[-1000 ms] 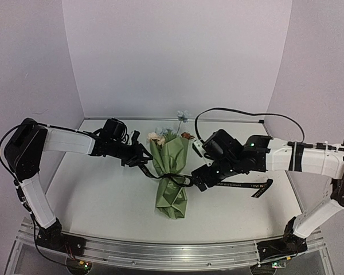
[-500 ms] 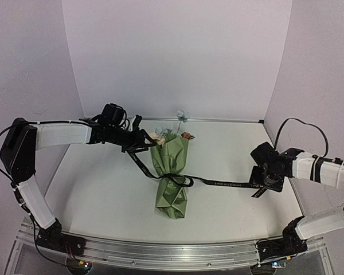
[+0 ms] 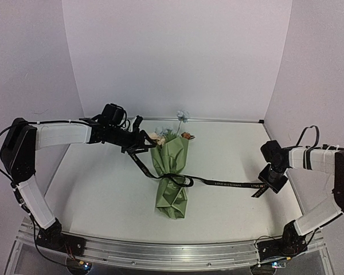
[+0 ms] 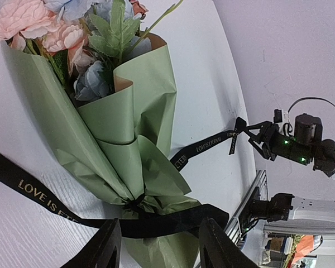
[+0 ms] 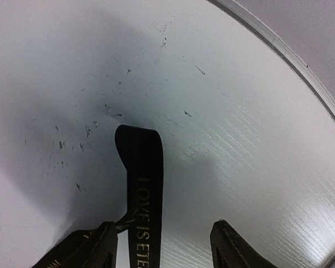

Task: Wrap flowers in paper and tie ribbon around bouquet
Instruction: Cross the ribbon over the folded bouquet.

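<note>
Bouquet point(image 3: 172, 172) lies at mid bench point(image 3: 103, 195). Ribbon point(image 3: 223, 183) runs from the left tool point(image 4: 159, 229), round the bouquet waist, to the right tool point(image 5: 164, 226), barring low crossings. Open surface near-left and far-right of that line.

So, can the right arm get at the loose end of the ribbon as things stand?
Probably yes. The right arm hangs just over the end of the ribbon, which lies on the table between its parted jaws, with nothing lying across it.
</note>
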You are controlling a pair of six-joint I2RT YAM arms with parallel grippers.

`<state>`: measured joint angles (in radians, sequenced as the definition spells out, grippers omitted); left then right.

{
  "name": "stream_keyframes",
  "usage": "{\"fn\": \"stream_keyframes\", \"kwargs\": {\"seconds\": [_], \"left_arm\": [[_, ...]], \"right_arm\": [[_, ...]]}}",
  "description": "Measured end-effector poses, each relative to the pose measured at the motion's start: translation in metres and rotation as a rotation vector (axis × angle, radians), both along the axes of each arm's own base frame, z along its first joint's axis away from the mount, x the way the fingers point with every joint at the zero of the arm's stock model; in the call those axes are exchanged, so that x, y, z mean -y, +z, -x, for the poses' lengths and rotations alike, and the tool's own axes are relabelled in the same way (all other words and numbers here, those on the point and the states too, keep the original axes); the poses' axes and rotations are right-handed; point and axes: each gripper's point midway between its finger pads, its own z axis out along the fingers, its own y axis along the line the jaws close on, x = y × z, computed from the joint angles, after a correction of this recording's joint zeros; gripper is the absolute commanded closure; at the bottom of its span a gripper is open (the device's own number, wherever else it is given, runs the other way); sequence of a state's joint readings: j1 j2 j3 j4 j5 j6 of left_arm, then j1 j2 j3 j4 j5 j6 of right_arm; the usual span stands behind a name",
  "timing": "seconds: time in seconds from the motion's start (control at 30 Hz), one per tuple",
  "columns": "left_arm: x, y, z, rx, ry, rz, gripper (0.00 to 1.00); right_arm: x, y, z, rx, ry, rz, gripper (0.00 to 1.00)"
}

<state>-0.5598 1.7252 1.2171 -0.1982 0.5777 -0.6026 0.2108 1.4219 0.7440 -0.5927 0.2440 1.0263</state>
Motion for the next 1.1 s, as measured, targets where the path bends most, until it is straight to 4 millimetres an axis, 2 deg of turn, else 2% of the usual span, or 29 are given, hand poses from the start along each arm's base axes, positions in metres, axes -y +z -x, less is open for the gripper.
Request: {"fn": "stream_keyframes", "kwargs": {"seconds": [0.2,0.37,0.57,0.77,0.9,1.0,1.1], "left_arm": [[0.0,0.004,0.005,-0.008,-0.02,0.009,0.5],[0.0,0.016,0.012,0.002,-0.042,0.03,0.51],[-0.001,0.029,0.025,0.003,-0.075,0.059,0.51],[-0.003,0.021,0.038,-0.035,-0.123,0.038,0.5],[-0.002,0.021,0.042,-0.05,-0.142,0.052,0.49],[0.0,0.025,0.042,-0.04,-0.15,0.067,0.47],[0.002,0.029,0.039,-0.014,-0.15,0.077,0.47]], "right_arm": [[0.001,-0.008,-0.022,0.025,-0.045,-0.011,0.48],[0.003,-0.012,-0.033,0.038,-0.063,-0.003,0.69],[0.003,-0.008,-0.044,0.064,-0.073,-0.001,1.0],[0.001,0.002,-0.054,0.084,-0.048,0.003,1.0],[-0.004,0.008,-0.053,0.081,-0.014,0.001,1.0],[-0.02,0.025,-0.059,0.097,0.058,-0.013,1.0],[-0.048,0.056,-0.081,0.162,0.157,-0.057,1.0]]}}
